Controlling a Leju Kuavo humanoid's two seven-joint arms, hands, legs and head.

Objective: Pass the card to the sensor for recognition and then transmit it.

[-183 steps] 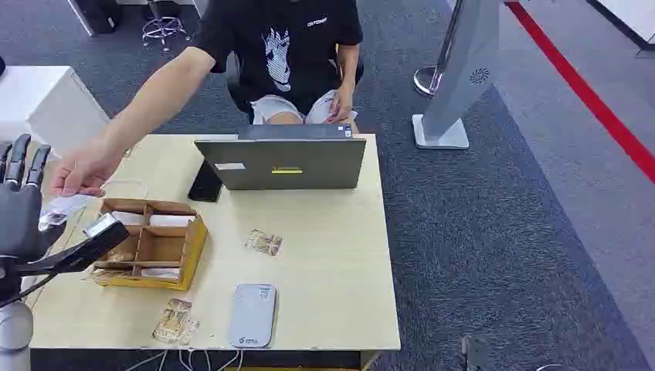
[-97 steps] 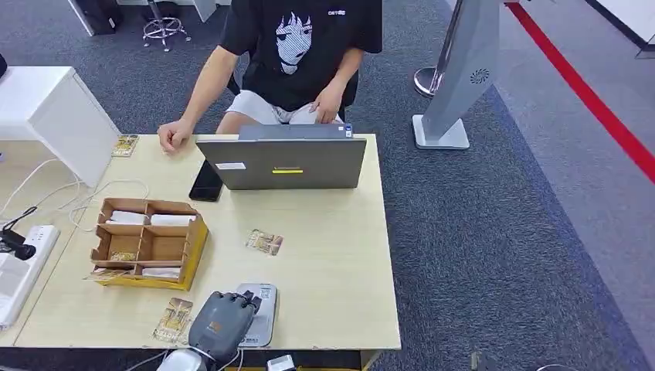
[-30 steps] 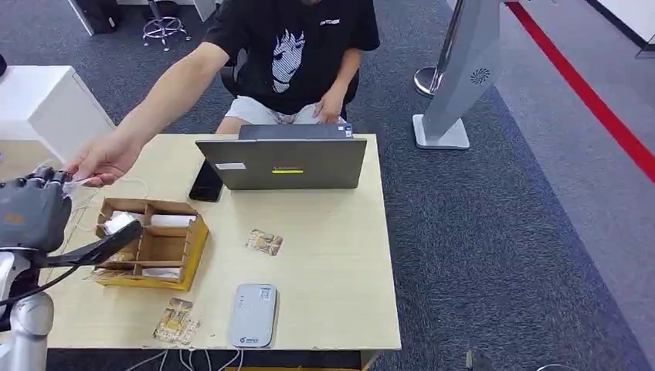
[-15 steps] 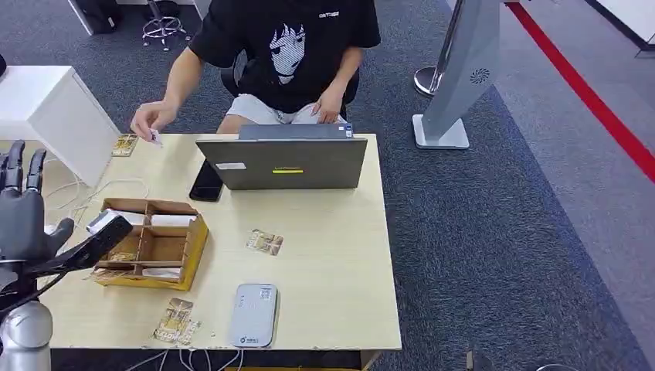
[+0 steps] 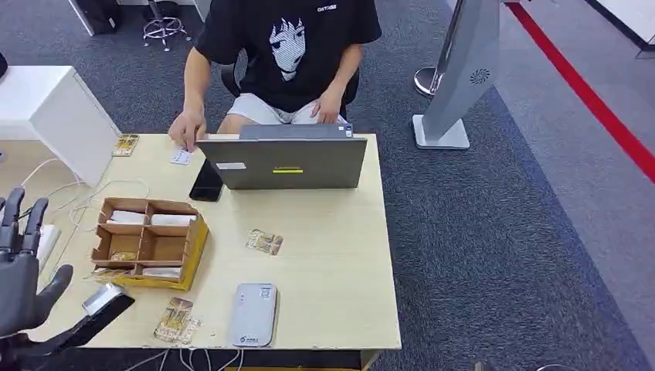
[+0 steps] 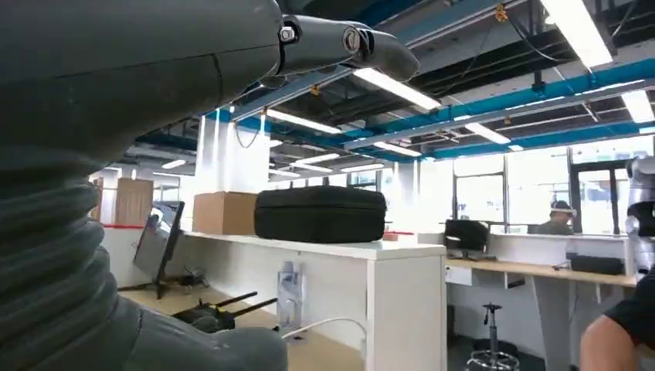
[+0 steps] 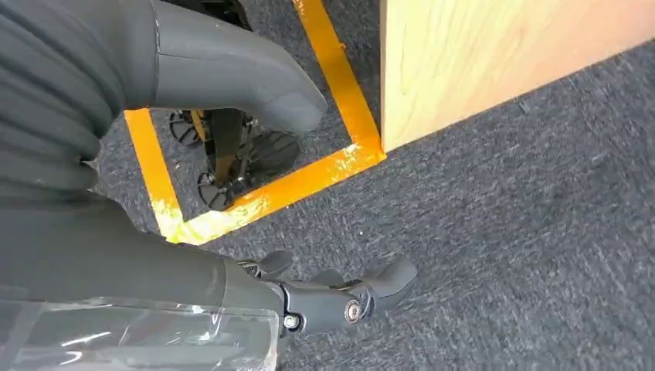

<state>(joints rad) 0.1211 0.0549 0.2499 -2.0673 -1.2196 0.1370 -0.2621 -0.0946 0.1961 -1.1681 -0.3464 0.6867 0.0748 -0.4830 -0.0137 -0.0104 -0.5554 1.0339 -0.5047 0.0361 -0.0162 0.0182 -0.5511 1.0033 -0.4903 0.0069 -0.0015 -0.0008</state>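
Observation:
A small white card (image 5: 181,157) lies on the far side of the table, just left of the laptop, with a person's hand (image 5: 188,127) over it. The grey card sensor (image 5: 252,314) lies flat near the table's front edge. My left hand (image 5: 19,270) is raised off the table's front left corner with its fingers spread upward and holds nothing; the left wrist view shows the left hand (image 6: 116,116) against the office ceiling. My right hand (image 7: 116,232) hangs beside the table's wooden side above the carpet, with fingers apart and nothing in it.
A cardboard box with compartments (image 5: 147,242) stands left of centre. Patterned cards lie at mid-table (image 5: 264,242), by the front edge (image 5: 176,319) and at the far left (image 5: 126,144). A grey laptop (image 5: 282,161) and a black phone (image 5: 206,182) stand at the back. A person sits behind the table.
The person took the card from my left hand, drew it back and set it down beside the laptop. My left hand, now holding nothing, has sunk toward the table's front left corner.

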